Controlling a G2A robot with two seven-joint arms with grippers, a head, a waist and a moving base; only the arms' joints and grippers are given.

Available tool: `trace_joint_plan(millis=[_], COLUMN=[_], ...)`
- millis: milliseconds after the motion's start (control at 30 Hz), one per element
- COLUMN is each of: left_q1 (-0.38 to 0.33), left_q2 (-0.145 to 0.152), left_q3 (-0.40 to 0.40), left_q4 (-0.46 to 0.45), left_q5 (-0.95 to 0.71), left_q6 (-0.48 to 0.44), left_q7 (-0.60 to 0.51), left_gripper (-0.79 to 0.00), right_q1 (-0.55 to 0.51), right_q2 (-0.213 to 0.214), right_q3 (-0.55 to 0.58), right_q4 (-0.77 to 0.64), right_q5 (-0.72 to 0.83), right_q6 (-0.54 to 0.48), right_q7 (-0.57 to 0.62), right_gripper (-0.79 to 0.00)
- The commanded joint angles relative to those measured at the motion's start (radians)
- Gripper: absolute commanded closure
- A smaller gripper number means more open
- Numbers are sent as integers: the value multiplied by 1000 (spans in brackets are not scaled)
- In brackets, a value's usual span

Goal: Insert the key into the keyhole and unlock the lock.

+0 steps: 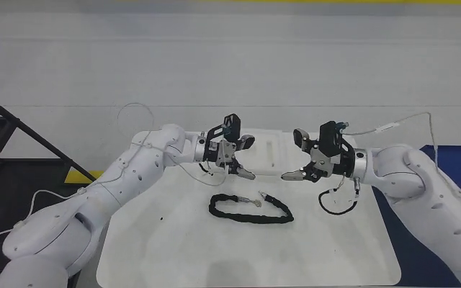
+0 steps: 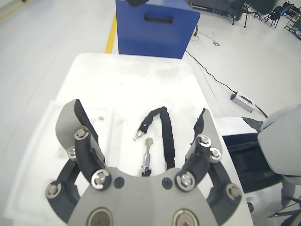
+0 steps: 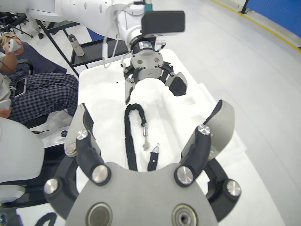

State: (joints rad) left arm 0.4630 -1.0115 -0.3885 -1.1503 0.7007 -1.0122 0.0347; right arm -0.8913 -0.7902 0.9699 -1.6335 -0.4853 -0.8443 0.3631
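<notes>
A black fabric-sleeved cable lock (image 1: 251, 211) lies curved on the white table (image 1: 180, 252). Its silver lock cylinder (image 2: 147, 159) has a key (image 2: 148, 142) sticking out of it. The cable's other end, a metal pin (image 2: 138, 134), lies loose beside the key. The same key (image 3: 147, 145) and pin (image 3: 156, 148) show between the right fingers. My left gripper (image 1: 247, 158) hovers open just behind the lock's left part. My right gripper (image 1: 295, 155) hovers open behind its right end. The two grippers face each other, both holding nothing. The left gripper (image 3: 152, 90) is behind the cable.
A white foam tray (image 1: 270, 155) with shallow recesses sits at the table's back, between the two grippers. A thin black cable loop (image 1: 338, 205) hangs by the right wrist. A blue cabinet (image 2: 155, 31) stands on the floor beyond the table's end. Bare tabletop lies in front of the lock.
</notes>
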Motion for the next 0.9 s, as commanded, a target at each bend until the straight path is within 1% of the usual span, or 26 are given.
trace_joint_plan(millis=[0, 133, 300, 433, 500, 667, 767, 867], left_q1=[-18, -75, -162, -219, -245, -298, -323, -324], left_q2=[16, 38, 54, 58, 58, 56, 61, 61], left_q3=[-17, -13, 17, 58, 76, 113, 124, 125], left_q4=[-12, -2, 27, 55, 88, 96, 95, 94], left_q5=[49, 96, 57, -22, -55, -130, -160, -163], left_q6=[0, 0, 0, 0, 0, 0, 0, 0], left_q7=[61, 100, 109, 114, 91, 33, 10, 8], left_gripper=[-785, -785, -785, -785, -785, -785, -785, -785], right_q1=[32, 124, 254, 339, 376, 452, 481, 495], right_q2=[-13, -38, -71, -97, -108, -130, -138, -140], right_q3=[-6, -38, -89, -141, -169, -218, -239, -244], right_q4=[64, 181, 323, 387, 412, 471, 498, 511], right_q5=[-40, -90, -61, -19, -5, 33, 51, 52], right_q6=[-25, -90, -168, -168, -168, -168, -168, -168], right_q7=[-63, -75, -41, -12, 12, 40, 48, 46], right_gripper=[-785, -785, -785, -785, -785, -785, -785, -785])
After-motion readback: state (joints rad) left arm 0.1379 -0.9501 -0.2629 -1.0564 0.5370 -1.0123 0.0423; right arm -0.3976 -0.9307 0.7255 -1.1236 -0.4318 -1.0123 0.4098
